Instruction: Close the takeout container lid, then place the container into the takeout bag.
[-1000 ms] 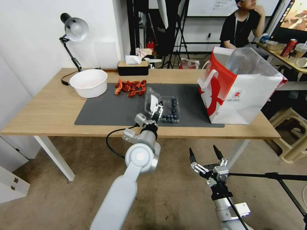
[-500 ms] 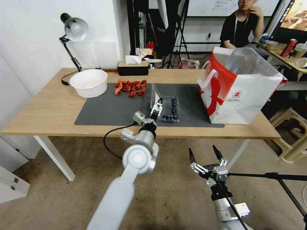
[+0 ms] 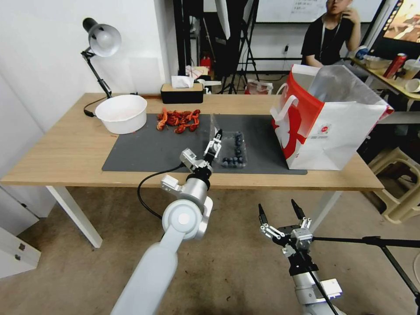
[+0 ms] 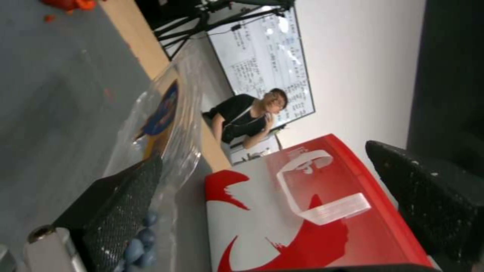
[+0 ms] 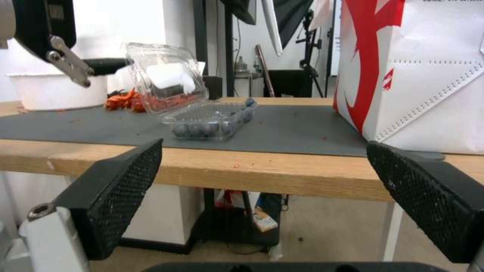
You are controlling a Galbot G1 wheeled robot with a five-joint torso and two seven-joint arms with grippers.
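Head view, taken from left to right: a white bowl (image 3: 121,113) is set at the far left of the wooden table (image 3: 65,153), and a heap of red crayfish (image 3: 178,120) is laid on the grey mat (image 3: 148,151) beside it. Next, the left gripper (image 3: 214,146) is reached over the mat with its fingers spread; one black pad (image 4: 118,211) is pressed against the outer face of the lid (image 5: 166,81), which is propped up at a slant, roughly halfway over. Nothing is grasped; the lid is only being pushed.

The takeout container (image 3: 233,153) is rested on the mat, touching that gripper on its right side, with blueberries visible in its tray. Its long axis is run away from the robot, toward the far edge of the table, and the hinge is judged to lie along the long side nearest the left gripper. The closing push is therefore judged to be directed rightward and downward, across the short axis, toward the bag. The left arm is much the nearer one.

Farther right, the takeout bag (image 3: 326,127) is stood upright and open, near the container but apart from it. The right gripper (image 3: 280,210) is parked below the table edge, fingers spread wide and empty.
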